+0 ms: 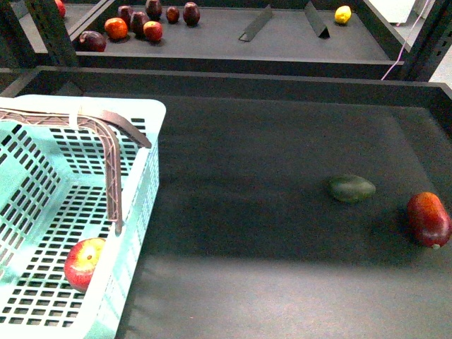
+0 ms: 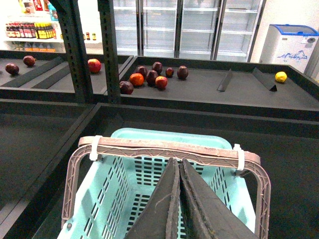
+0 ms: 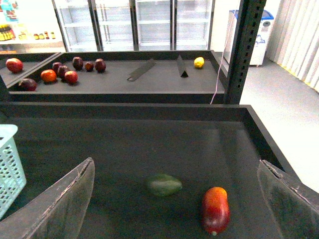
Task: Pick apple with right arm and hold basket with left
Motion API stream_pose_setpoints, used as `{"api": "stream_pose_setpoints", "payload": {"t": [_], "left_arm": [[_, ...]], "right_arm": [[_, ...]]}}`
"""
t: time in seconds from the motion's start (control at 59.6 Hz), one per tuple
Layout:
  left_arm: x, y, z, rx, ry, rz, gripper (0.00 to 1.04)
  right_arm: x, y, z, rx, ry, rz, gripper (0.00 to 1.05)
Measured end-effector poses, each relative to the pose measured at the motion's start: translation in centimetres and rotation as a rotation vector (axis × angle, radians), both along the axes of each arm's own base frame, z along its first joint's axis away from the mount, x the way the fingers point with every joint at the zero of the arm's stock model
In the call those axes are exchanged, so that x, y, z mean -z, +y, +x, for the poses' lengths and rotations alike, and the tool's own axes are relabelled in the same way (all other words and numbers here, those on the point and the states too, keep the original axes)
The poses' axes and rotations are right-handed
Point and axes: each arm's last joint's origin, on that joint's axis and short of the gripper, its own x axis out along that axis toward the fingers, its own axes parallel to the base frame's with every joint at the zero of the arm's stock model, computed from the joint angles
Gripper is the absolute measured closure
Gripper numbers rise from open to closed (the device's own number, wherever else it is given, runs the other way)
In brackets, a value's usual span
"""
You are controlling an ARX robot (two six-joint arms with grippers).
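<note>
The red apple (image 1: 85, 263) with a yellow patch lies inside the mint-green basket (image 1: 145, 113) at the front left of the dark shelf. The basket's brownish trussed handle (image 1: 106, 134) stands up. In the left wrist view my left gripper (image 2: 178, 162) is shut and empty, its tips just short of the handle bar (image 2: 169, 148), over the basket (image 2: 164, 135). In the right wrist view my right gripper (image 3: 177, 172) is open and empty, above the shelf; the basket's corner (image 3: 9, 159) shows at the edge. Neither arm shows in the front view.
A dark green oval fruit (image 1: 351, 188) and an elongated red-orange fruit (image 1: 429, 218) lie on the right of the shelf; both also show in the right wrist view, the green one (image 3: 163, 184) and the red-orange one (image 3: 215, 209). Behind, a second shelf holds several fruits (image 1: 141, 25) and a lemon (image 1: 342, 14).
</note>
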Motion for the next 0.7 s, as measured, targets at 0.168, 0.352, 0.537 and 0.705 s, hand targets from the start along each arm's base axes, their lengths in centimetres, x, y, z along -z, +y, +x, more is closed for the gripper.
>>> {"api": "stream_pose_setpoints", "payload": {"t": [0.168, 0.352, 0.537, 0.705], "left_arm": [[0.0, 0.0, -0.4, 0.0, 0.0, 0.0, 1.02], [0.0, 0.0, -0.8, 0.0, 0.0, 0.0, 1.02], [0.3, 0.0, -2.0, 0.0, 0.004, 0.0, 1.02], [0.3, 0.0, -2.0, 0.0, 0.005, 0.0, 1.02]], "right_arm": [[0.0, 0.0, 0.0, 0.0, 0.0, 0.0, 0.09], [0.0, 0.0, 0.0, 0.0, 0.0, 0.0, 0.09], [0.0, 0.0, 0.0, 0.0, 0.0, 0.0, 0.09], [0.0, 0.0, 0.0, 0.0, 0.0, 0.0, 0.09]]}}
